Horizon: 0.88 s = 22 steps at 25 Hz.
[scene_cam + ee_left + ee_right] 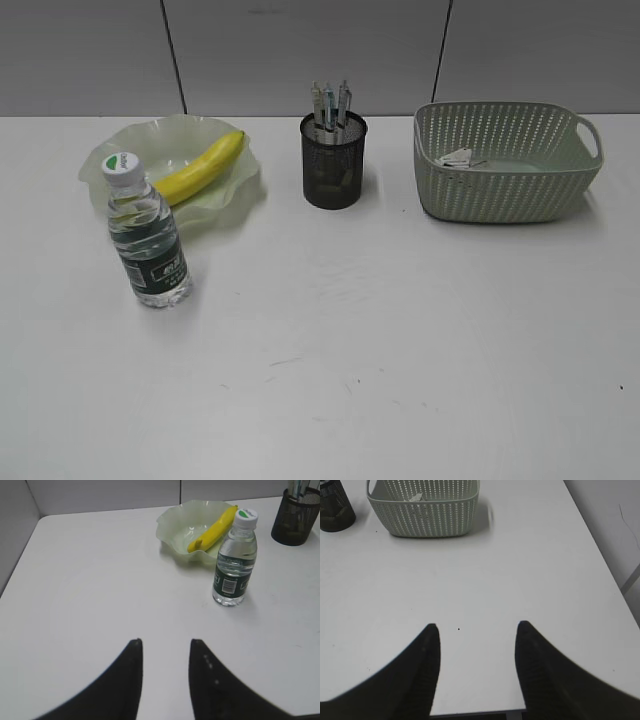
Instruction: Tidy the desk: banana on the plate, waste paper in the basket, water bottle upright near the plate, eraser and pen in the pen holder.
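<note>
The banana (pixel 203 167) lies in the pale green plate (pixel 120 145) at the back left of the desk (pixel 330 350). The water bottle (pixel 146 233) stands upright just in front of the plate. Several pens (pixel 330 103) stick out of the black pen holder (pixel 333 160); the eraser is hidden. The waste paper (pixel 457 158) rests inside the basket (pixel 505 165). My left gripper (pixel 165 642) hangs open over bare desk, short of the water bottle (pixel 234 560) and banana (pixel 214 529). My right gripper (pixel 477 626) is open over the desk's near edge, well short of the basket (pixel 425 507).
A grey panelled wall (pixel 320 50) backs the desk. In the right wrist view the desk's right edge (pixel 600 555) meets a grey side panel, and the front edge runs just under the fingers. The pen holder (pixel 332 505) shows at the top left.
</note>
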Tool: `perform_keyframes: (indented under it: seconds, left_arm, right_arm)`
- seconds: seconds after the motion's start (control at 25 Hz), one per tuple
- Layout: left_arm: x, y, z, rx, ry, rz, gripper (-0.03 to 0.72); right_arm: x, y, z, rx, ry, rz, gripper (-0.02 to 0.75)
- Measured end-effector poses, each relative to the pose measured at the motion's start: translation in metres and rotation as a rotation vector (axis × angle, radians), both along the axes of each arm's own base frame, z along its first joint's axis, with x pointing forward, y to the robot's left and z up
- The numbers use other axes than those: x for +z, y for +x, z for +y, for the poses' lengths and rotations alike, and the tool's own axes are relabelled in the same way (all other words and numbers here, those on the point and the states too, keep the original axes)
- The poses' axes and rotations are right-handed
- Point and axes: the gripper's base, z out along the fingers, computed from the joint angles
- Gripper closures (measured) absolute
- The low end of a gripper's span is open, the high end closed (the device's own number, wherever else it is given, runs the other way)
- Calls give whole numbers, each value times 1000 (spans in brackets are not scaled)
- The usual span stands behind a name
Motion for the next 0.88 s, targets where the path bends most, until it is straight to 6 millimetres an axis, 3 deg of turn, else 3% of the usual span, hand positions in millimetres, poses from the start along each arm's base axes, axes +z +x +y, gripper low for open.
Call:
perform_keyframes:
  seconds: [0.88]
  left_arm:
    - [0, 0, 0, 0, 0, 0, 452]
  right_arm:
    - [0, 0, 0, 0, 0, 0, 344]
